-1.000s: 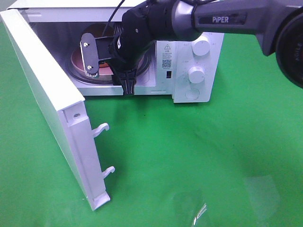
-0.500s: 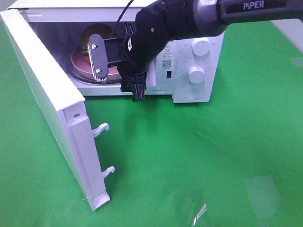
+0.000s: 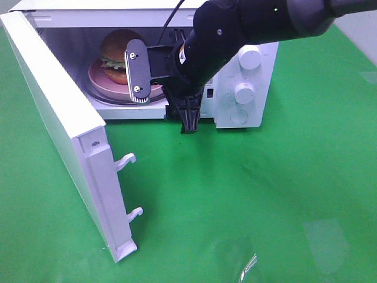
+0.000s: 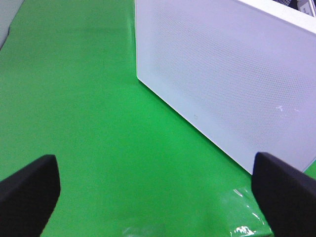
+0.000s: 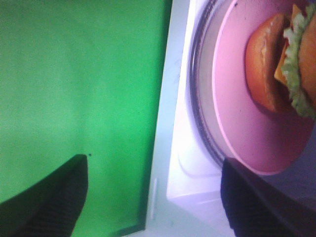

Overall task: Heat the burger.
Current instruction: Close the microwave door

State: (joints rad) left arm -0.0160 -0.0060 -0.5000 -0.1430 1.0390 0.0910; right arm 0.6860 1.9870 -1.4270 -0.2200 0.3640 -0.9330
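The burger [image 3: 116,54] sits on a pink plate [image 3: 97,79] on the glass turntable inside the open microwave [image 3: 227,112]. My right gripper [image 3: 164,94] hangs just outside the cavity's front, open and empty, one finger across the opening and the other down by the sill. The right wrist view shows the burger [image 5: 284,64] on the pink plate [image 5: 242,123], apart from the open right gripper [image 5: 153,197]. In the left wrist view my left gripper [image 4: 158,197] is open and empty over the green cloth, facing the door's outer face [image 4: 232,74]. It does not show in the exterior high view.
The microwave door [image 3: 59,124] stands swung wide to the left, two latch hooks [image 3: 126,160] on its edge. Two white knobs [image 3: 244,91] sit on the control panel at the right. Green cloth [image 3: 265,194] covers the table in front.
My right gripper has drawn back out of the microwave, rightward and toward the front, with its jaws a little wider. The burger now shows uncovered on the plate.
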